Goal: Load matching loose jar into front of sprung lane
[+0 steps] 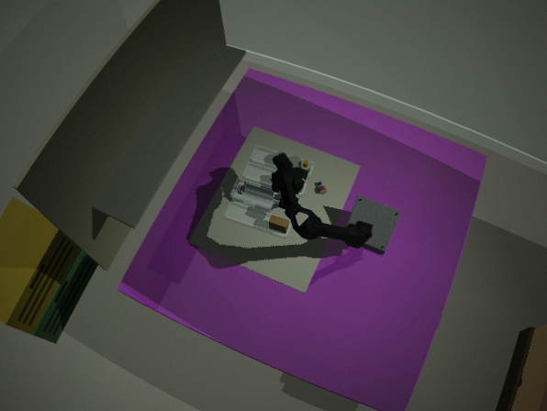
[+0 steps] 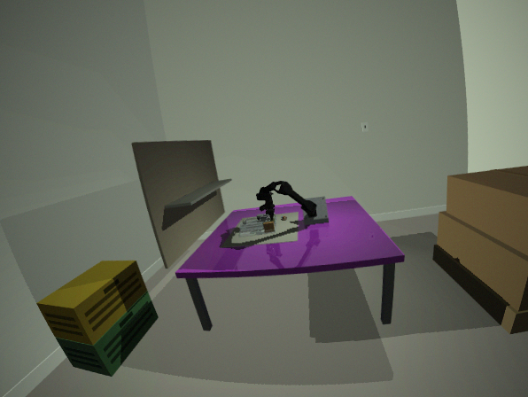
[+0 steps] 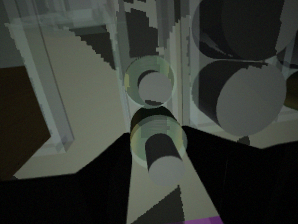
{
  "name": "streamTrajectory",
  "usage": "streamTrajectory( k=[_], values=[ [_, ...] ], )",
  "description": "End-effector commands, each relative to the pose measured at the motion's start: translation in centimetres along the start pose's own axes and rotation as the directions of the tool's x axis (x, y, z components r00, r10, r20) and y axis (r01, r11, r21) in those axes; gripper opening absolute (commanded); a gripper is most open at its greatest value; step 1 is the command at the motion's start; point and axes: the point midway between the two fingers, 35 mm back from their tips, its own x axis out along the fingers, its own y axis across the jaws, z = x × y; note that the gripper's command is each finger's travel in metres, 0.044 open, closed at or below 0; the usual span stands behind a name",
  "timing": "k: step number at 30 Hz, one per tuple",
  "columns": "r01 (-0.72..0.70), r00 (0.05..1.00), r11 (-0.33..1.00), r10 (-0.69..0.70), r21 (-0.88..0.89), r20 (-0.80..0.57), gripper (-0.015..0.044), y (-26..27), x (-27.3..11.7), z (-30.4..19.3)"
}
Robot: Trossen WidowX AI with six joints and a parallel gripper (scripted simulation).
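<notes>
My gripper (image 1: 288,193) (image 2: 271,218) (image 3: 155,135) points down and is shut on a pale greenish clear jar (image 3: 141,151) with a grey round top. A matching jar (image 3: 131,86) stands just ahead of it, between the clear walls of the sprung lane (image 1: 257,200) (image 3: 122,95). The two jars are in line and look close together in the wrist view; I cannot tell if they touch. The held jar is at the lane's front end. Whether its base is on the lane floor is hidden. The pusher plate behind the lane jar is not clear.
Large grey-topped cylinders (image 3: 252,100) fill the neighbouring lane on the right in the wrist view. A brown block (image 1: 279,224) (image 2: 268,227) sits in the lane on the other side. A yellow-topped item (image 1: 306,163) and a small red item (image 1: 322,188) are near the lane fronts.
</notes>
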Motion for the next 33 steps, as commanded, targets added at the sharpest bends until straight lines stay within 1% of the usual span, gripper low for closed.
streamTrajectory(
  k=[1,33],
  values=[
    [0.000,1.000,1.000,0.001,-0.014,0.027,0.0000,0.07,-0.39,0.80],
    [-0.001,1.000,1.000,0.001,-0.014,0.027,0.0000,0.08,-0.26,1.09]
  ],
)
